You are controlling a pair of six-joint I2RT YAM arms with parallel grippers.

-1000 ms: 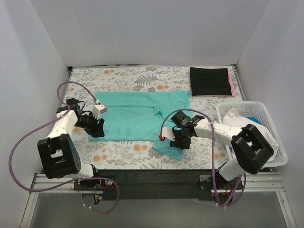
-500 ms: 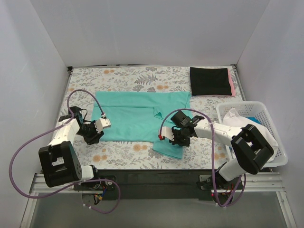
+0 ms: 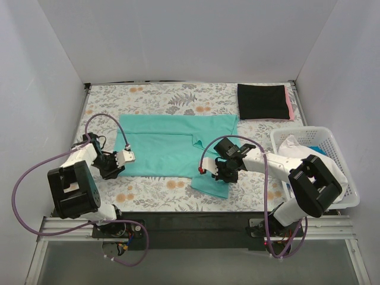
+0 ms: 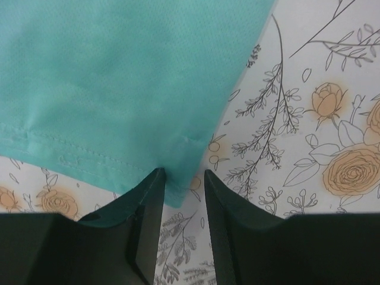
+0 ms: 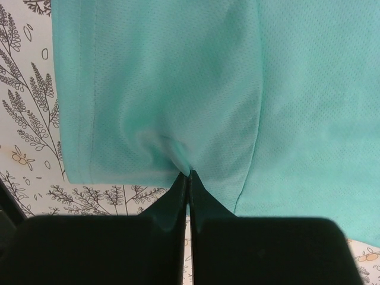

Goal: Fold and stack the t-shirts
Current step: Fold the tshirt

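The teal-green t-shirt point(image 3: 172, 145) lies spread flat on the floral cloth in the middle of the table. My left gripper point(image 3: 116, 164) is open at the shirt's near left corner; in the left wrist view the hem corner point(image 4: 172, 190) sits between the two fingers point(image 4: 181, 178). My right gripper point(image 3: 221, 172) is shut on a pinch of the teal shirt point(image 5: 178, 89) at its near right sleeve; the cloth puckers at the closed tips point(image 5: 189, 173). A folded black t-shirt point(image 3: 261, 101) lies on a pink one point(image 3: 290, 105) at the back right.
A white lattice basket point(image 3: 347, 196) at the right edge holds white cloth point(image 3: 297, 145) and blue cloth point(image 3: 314, 149). The grey-and-orange floral cloth point(image 3: 160, 190) covers the table. White walls close in the left, back and right sides.
My left gripper has dropped from beside the shirt's left edge down to its near left corner. My right gripper has closed on the sleeve, shifting only slightly.
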